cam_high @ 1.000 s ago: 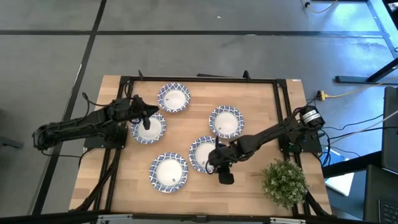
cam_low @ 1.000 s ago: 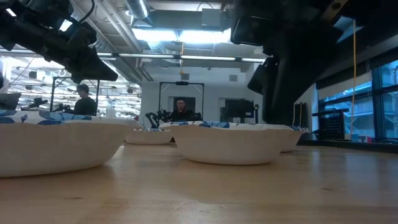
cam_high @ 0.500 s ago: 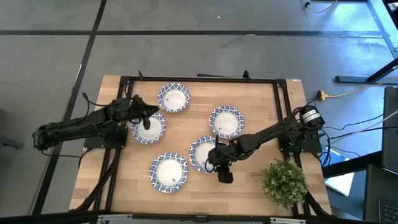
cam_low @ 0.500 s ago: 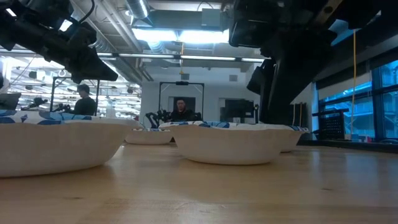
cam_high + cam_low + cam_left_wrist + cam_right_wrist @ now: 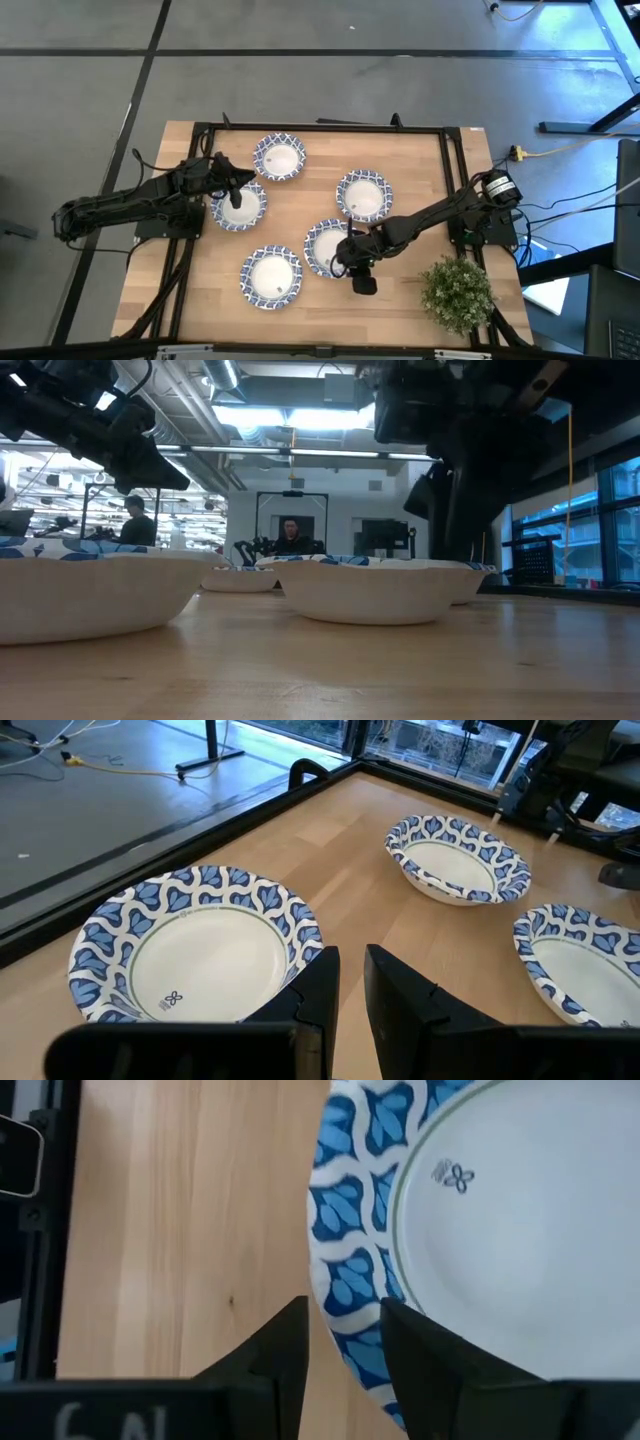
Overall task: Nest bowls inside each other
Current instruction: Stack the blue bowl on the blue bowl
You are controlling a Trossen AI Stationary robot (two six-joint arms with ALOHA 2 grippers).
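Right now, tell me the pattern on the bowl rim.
Blue leaf-like shapes on white around the bowl rim; clearest in the right wrist view.

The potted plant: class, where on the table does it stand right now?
In the high view the potted plant stands at the table's near right corner, beside the right arm's base; the nearest bowl lies to its left.

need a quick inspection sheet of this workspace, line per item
surface: light wooden table with a black frame.
job's things: five white bowls with blue-patterned rims visible, all lying singly, none nested; one at the far side, one at the near edge.
clutter: green bushy potted plant at the near right corner.
grippers: left gripper over the left-side bowl; right gripper straddling the rim of the near-centre bowl.
cables: yellow cable on the floor at right.
surroundings: grey floor; a person beyond the table.
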